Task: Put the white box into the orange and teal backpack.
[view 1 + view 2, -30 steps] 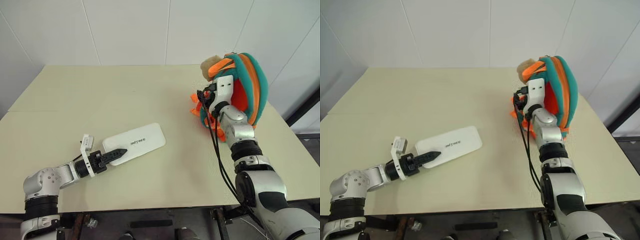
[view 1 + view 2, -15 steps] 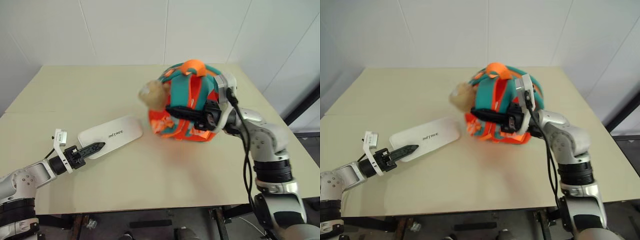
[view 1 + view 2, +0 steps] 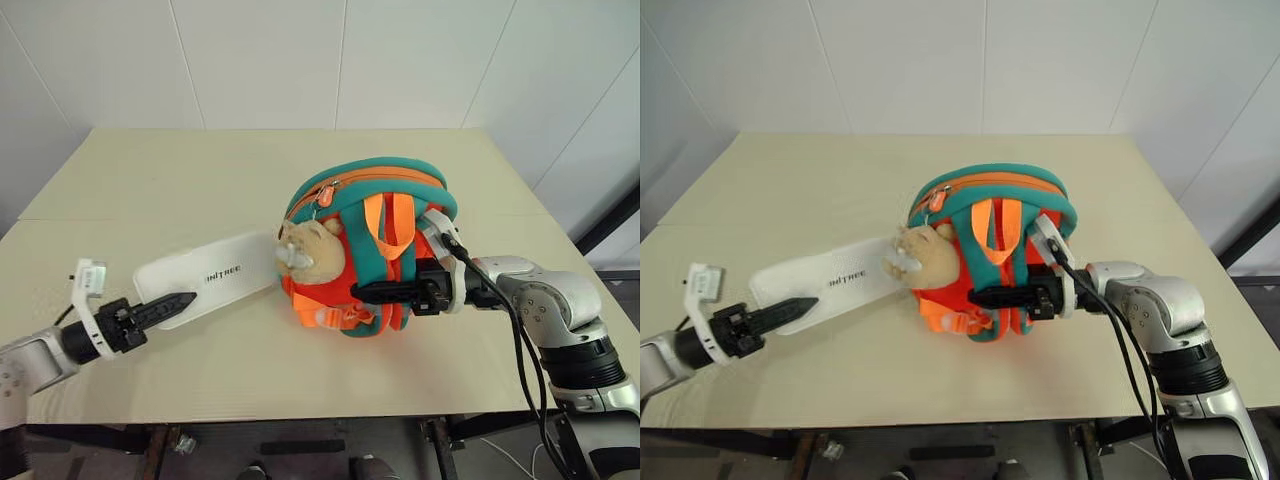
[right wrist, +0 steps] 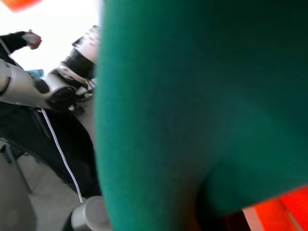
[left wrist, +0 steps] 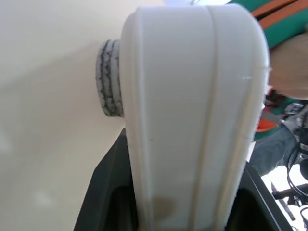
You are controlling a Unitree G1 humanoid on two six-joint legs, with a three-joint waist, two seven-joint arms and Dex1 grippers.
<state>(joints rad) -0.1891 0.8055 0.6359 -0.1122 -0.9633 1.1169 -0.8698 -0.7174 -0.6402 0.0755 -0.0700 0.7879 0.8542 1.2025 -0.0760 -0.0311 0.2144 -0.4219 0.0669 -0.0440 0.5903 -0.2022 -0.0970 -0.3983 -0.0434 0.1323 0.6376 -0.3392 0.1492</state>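
Note:
The orange and teal backpack (image 3: 372,192) stands in the middle of the table, its straps facing me and a tan plush piece (image 3: 312,250) on its left side. My right gripper (image 3: 368,293) reaches in level from the right and is shut on a teal strap (image 4: 202,96) low on the backpack's front. The white box (image 3: 215,278), flat with dark lettering, is lifted off the table left of the backpack, its far end close to the plush piece. My left gripper (image 3: 180,299) is shut on the box's near end (image 5: 192,120), a finger (image 5: 108,192) on each side.
The beige table (image 3: 180,170) runs to white walls at the back and ends in open edges at the front and right. A black cable (image 3: 520,340) hangs along my right forearm.
My right arm has pulled the backpack from the table's far right to the middle and turned it straps-forward. My left gripper has raised the box and drawn it left.

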